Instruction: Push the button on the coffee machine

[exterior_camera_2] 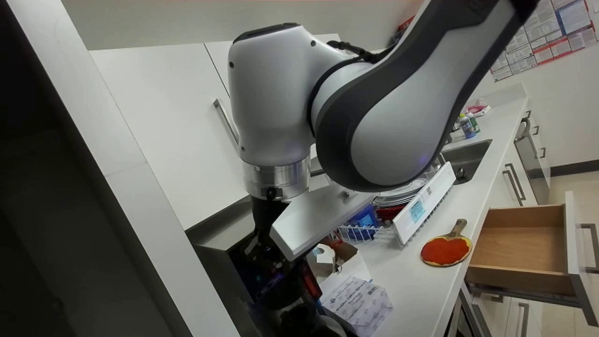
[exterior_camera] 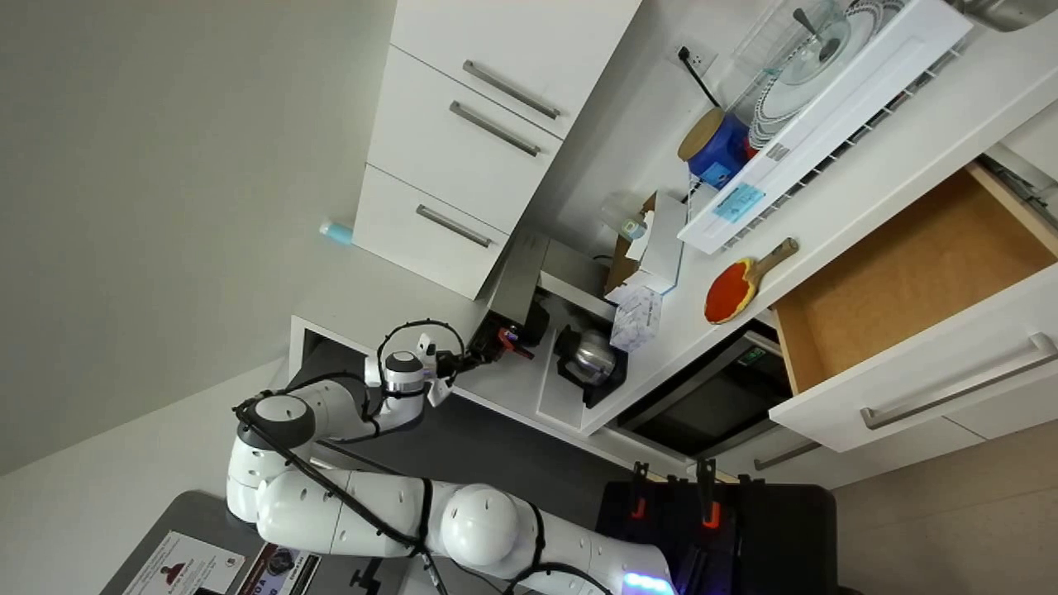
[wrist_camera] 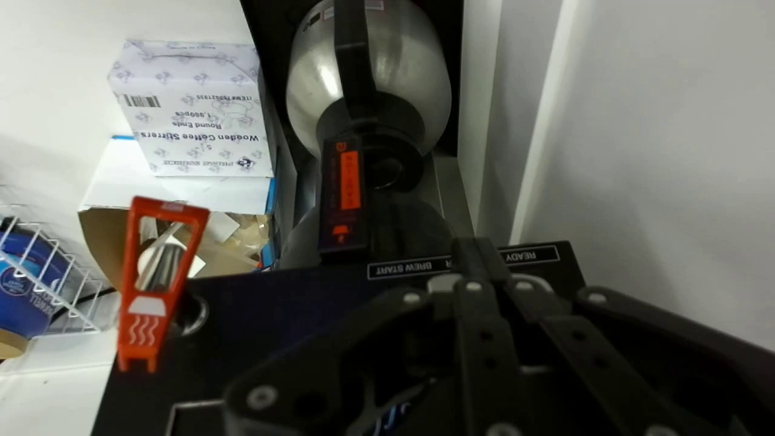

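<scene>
"Where's the coffee machine?"

"Wrist view, 6 o'clock, partly behind the gripper."

"Why clenched, apparently empty?"

"Probably to press as one blunt tip; the button isn't distinguishable."

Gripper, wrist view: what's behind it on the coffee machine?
Behind the gripper is the coffee machine; its BREW START label and READY label show. Part of its face between them is covered; any button there can't be made out.
</scene>
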